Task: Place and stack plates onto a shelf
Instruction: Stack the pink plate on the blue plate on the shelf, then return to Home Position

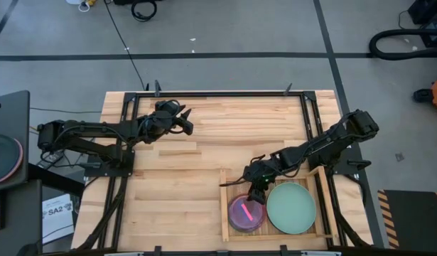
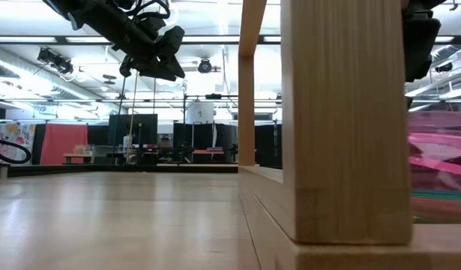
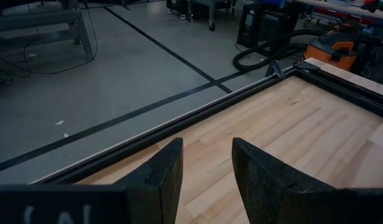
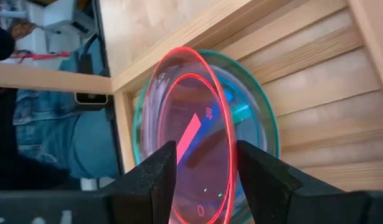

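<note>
The shelf (image 1: 224,206) sits at the table's near right. A pale mint plate (image 1: 291,207) lies flat in its right half. In its left half a translucent pink plate (image 1: 246,212) (image 4: 191,112) lies tilted on top of a cyan plate (image 4: 256,106). In the low view the pink plate (image 2: 440,154) shows above greenish layers. My right gripper (image 1: 255,193) (image 4: 207,180) is open just above the pink plate's far rim. My left gripper (image 1: 186,122) (image 3: 207,162) is open and hangs above the table's far left, holding nothing. My right gripper's open fingers (image 4: 160,180) stand on either side of the pink plate's rim (image 4: 207,208), coming down at a slant from the far right. I cannot tell whether either finger touches the rim.
Bare planks (image 1: 175,185) lie left of the shelf and across the table's middle. Dark rails (image 1: 225,92) frame the table. A side table off the left edge holds a dark plate (image 1: 1,158). A person in jeans (image 4: 54,130) shows beyond the table's near edge.
</note>
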Available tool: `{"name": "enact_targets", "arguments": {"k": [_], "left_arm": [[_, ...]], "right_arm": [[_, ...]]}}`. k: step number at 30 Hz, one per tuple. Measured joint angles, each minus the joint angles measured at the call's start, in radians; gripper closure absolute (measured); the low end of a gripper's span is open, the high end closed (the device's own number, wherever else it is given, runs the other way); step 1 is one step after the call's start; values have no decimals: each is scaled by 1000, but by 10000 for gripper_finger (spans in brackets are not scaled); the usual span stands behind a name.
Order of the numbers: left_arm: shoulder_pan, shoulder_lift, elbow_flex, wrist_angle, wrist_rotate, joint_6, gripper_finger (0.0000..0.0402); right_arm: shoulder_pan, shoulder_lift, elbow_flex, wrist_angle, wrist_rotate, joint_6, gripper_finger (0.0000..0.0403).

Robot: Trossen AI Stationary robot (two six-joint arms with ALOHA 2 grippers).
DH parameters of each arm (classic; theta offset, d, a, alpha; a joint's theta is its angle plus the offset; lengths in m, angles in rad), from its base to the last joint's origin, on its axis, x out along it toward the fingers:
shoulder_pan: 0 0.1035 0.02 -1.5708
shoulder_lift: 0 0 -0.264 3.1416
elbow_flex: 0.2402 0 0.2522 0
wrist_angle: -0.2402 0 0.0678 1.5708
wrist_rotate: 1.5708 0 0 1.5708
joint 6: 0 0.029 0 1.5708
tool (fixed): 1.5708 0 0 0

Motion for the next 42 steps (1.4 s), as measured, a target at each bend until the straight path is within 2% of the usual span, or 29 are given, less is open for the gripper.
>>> {"name": "enact_targets", "arguments": {"k": [6, 15, 21, 30, 33, 42], "left_arm": [[0, 0, 0, 0, 0, 0, 257], [0, 0, 0, 0, 0, 0, 257], [0, 0, 0, 0, 0, 0, 257], [0, 0, 0, -1, 0, 0, 257], [0, 0, 0, 5, 6, 45, 257], [-26, -16, -1, 173, 203, 260, 260]], "right_arm": [[-40, -1, 0, -10, -24, -44, 231], [-98, -1, 0, -167, -21, -119, 232], [-130, -21, 0, -205, -20, -199, 232], [-202, -215, 0, -294, 73, -304, 232], [-231, -292, 0, -296, 83, -353, 232], [-312, -541, 0, -295, 85, -433, 232]]}}
